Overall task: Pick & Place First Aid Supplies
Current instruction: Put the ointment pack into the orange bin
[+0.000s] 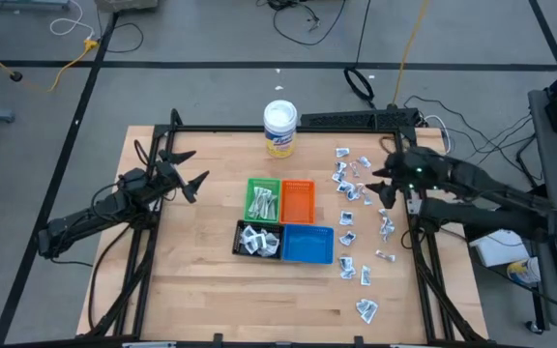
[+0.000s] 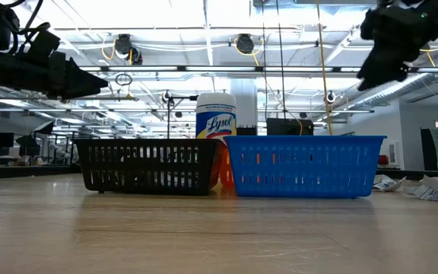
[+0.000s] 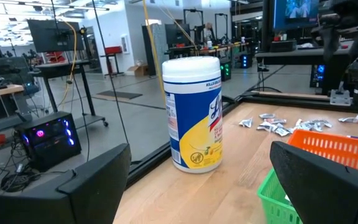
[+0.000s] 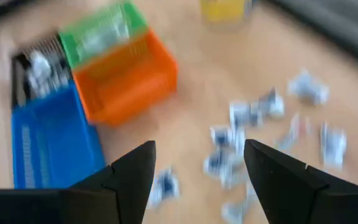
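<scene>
The right gripper [image 1: 383, 182] hangs open-jawed over the scattered packets [image 1: 354, 189] — the left gripper [image 1: 188, 170], open too, waits left of the trays [image 1: 298, 201].

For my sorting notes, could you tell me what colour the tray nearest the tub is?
Green tray, clearest in the high view.

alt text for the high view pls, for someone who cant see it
Overhead view of a wooden table with four small trays clustered at its centre: green, orange, black and blue. Loose first aid packets lie scattered to their right. The open right gripper hovers over them; the open left gripper waits apart, left of the trays.
</scene>
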You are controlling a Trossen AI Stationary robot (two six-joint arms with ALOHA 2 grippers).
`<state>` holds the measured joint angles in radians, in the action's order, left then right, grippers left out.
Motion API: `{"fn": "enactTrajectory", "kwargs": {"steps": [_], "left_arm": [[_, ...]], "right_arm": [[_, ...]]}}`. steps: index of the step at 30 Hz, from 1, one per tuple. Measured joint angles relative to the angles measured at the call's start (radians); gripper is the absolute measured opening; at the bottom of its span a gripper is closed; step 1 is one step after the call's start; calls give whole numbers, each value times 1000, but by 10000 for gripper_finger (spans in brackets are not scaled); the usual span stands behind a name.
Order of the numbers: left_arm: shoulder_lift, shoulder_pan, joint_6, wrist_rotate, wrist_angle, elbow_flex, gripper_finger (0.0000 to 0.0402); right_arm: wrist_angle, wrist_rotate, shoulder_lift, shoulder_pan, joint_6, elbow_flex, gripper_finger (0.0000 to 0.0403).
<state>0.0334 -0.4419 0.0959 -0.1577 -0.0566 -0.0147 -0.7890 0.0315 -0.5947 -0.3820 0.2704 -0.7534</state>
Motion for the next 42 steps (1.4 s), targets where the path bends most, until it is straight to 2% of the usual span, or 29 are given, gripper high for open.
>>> {"fn": "enactTrajectory", "kwargs": {"steps": [6, 10, 16, 20, 31, 36, 42], "left_arm": [[0, 0, 0, 0, 0, 0, 392], [0, 0, 0, 0, 0, 0, 392], [0, 0, 0, 0, 0, 0, 392], [0, 0, 0, 0, 0, -1, 392], [0, 0, 0, 0, 0, -1, 392], [0, 0, 0, 0, 0, -1, 392], [0, 0, 0, 0, 0, -1, 392]], "right_arm": [[-230, 0, -167, 43, 177, -139, 242], [-358, 0, -251, 105, 226, -218, 242], [-424, 25, -347, 326, 159, -321, 242], [-443, 24, -388, 475, 182, -336, 242], [-438, 1, -492, 826, 756, -336, 242], [-438, -52, -569, 899, 1004, -336, 242], [-422, -95, -669, 950, 1164, -336, 242]]}}
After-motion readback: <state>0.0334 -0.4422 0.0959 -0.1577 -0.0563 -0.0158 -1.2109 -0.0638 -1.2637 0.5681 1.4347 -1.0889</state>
